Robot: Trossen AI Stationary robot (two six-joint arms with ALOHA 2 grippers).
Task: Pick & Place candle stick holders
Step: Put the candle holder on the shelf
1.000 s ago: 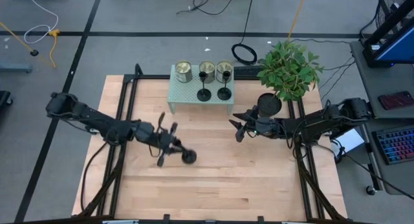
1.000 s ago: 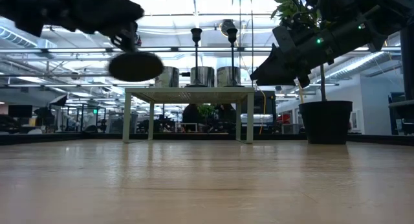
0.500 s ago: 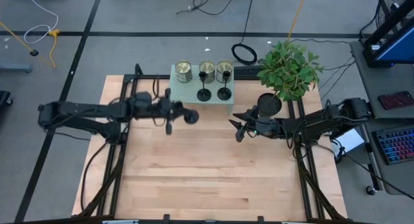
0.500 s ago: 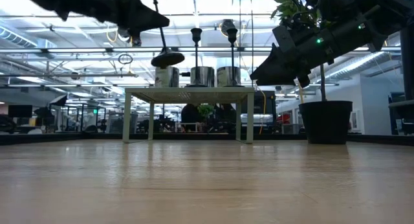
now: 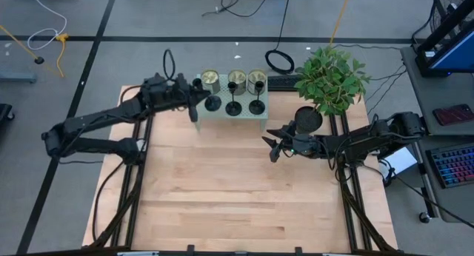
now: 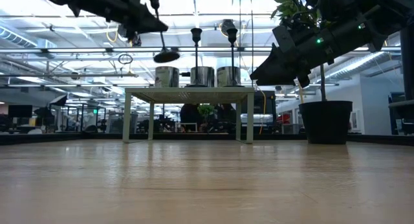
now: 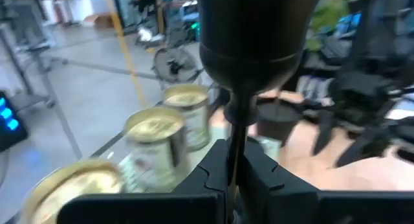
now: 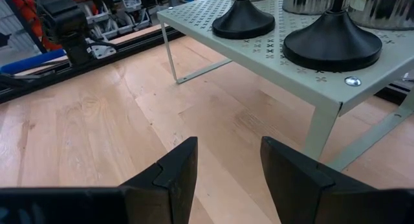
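Note:
My left gripper [image 5: 197, 100] is shut on one black candle stick holder [image 5: 213, 103] and holds it over the left end of the pale green perforated shelf [image 5: 204, 117]. In the low view the holder's base [image 6: 166, 55] hangs above the shelf top [image 6: 187, 90]. Two more black holders [image 5: 233, 108] [image 5: 257, 106] stand on their round bases on the shelf, in front of three greenish-gold cans [image 5: 237, 80]. My right gripper [image 5: 272, 147] is open and empty above the table, right of the shelf; its wrist view shows its spread fingers [image 8: 223, 166]. My left gripper pinches the holder's thin stem [image 7: 237, 130] between its two fingers. The fingers come about level from the table's left side and lie across the stem. The holder is lifted clear of the shelf, nearly upright and slightly tilted, cup [image 6: 154, 0] up and base down.
A potted plant [image 5: 329, 78] in a black pot [image 6: 326, 120] stands at the table's far right, beside my right arm. The bare wooden table top [image 5: 237, 197] spreads out in front of the shelf.
My left gripper has carried the holder from the table's middle left toward the far edge and up over the shelf's left end, staying shut on it. The holder has tipped toward upright, with its base now low.

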